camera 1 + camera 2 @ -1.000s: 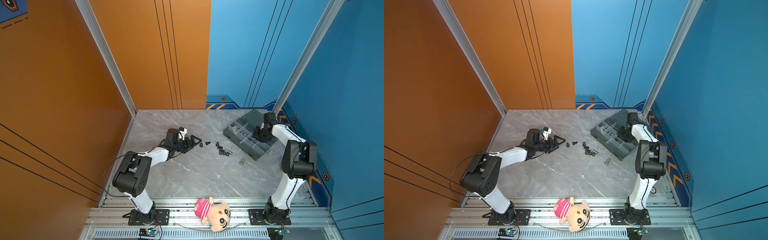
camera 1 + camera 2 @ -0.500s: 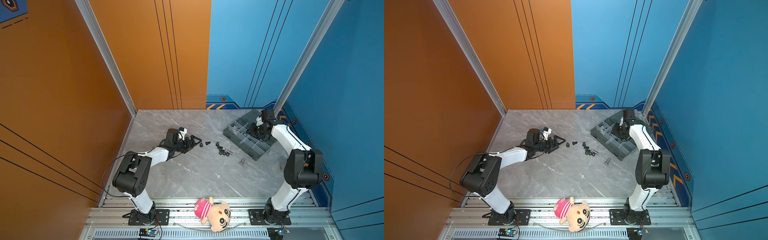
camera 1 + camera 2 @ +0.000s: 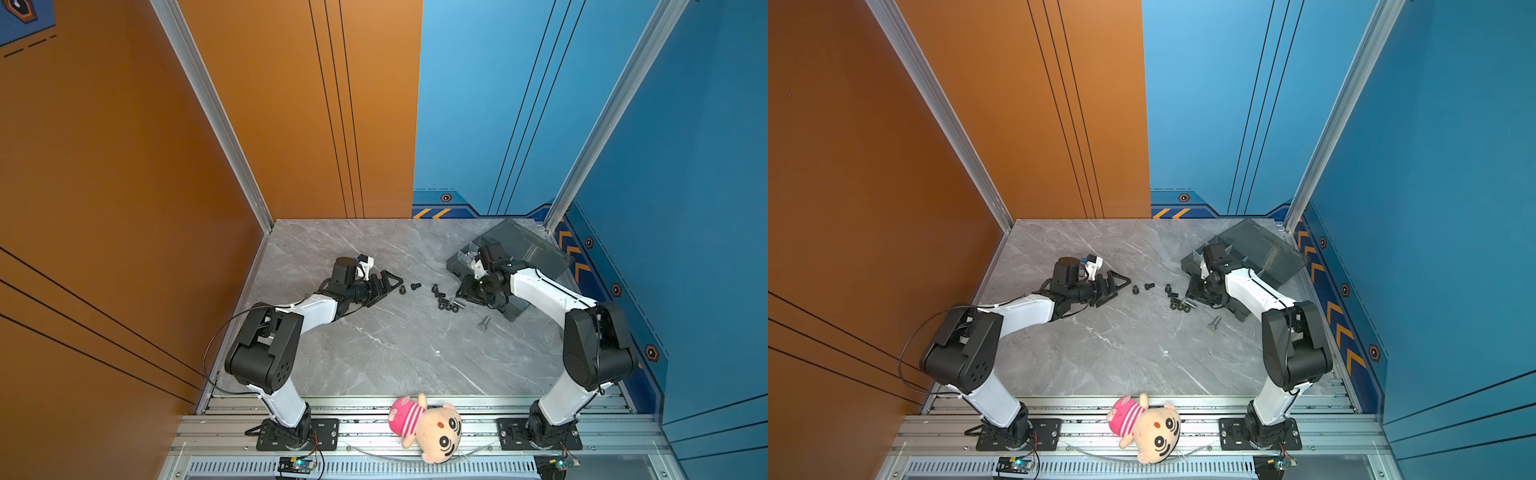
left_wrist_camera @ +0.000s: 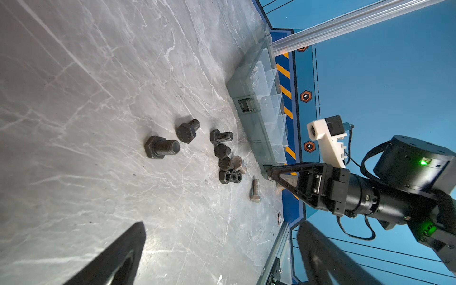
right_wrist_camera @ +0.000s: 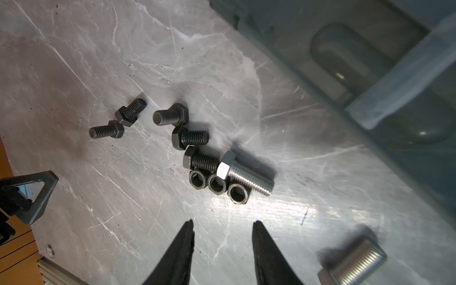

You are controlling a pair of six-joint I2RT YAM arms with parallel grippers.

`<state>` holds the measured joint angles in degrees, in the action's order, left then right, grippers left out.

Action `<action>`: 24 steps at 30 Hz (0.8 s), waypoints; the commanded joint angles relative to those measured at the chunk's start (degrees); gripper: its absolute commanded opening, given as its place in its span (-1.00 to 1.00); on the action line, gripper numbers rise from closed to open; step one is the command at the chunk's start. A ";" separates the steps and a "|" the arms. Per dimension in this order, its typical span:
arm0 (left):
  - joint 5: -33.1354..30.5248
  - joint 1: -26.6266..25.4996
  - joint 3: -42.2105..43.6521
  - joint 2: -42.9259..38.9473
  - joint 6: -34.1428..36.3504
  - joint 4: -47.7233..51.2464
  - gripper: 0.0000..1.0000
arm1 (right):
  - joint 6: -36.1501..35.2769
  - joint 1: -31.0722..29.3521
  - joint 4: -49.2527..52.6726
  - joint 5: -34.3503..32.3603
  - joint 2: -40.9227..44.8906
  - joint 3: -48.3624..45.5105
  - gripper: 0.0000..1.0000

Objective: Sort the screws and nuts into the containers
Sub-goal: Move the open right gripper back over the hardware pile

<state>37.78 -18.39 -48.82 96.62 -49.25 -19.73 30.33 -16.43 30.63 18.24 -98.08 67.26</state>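
Observation:
Several black screws [image 5: 190, 138] lie loose on the marble table, with three dark nuts [image 5: 216, 184] in a row beside a silver screw [image 5: 244, 172]. A second silver screw [image 5: 355, 261] lies apart, nearer the front. My right gripper [image 5: 223, 222] hovers low just short of the nuts, open and empty. In both top views it [image 3: 461, 293] sits between the pile [image 3: 440, 296] and the containers, a smoky-grey organizer box [image 3: 519, 249] with its lid up. My left gripper [image 3: 392, 280] hovers open above the table left of two black screws [image 3: 409, 287].
The right arm's forearm lies over the front part of the organizer box [image 3: 1258, 249]. A plush doll [image 3: 428, 428] lies on the front rail. Orange and blue walls close in the table on the left, back and right.
My right gripper has swung from above the organizer box left and toward the front, over the table beside the pile of screws and nuts, and its jaws have widened. The left arm has not moved.

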 commanded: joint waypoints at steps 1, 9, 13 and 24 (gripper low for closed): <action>0.19 0.29 -0.76 -0.11 1.10 0.86 0.95 | 2.00 -2.11 -2.68 -2.40 -2.81 -0.51 -0.16; 0.28 0.52 -0.89 0.18 1.09 0.83 0.95 | -2.62 -6.57 -1.44 -5.79 -8.34 4.97 -0.15; 0.28 0.64 -0.54 -0.09 1.18 0.83 0.95 | -7.38 -8.13 -0.05 -7.22 -9.48 7.53 -0.16; 0.30 0.97 -0.49 0.04 1.14 0.82 0.95 | -11.01 -8.71 2.50 -7.40 -12.11 10.77 -0.16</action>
<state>37.78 -17.78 -48.82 96.62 -49.12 -19.73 21.34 -24.86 30.48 12.29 -108.81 76.79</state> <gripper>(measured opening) 0.976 0.421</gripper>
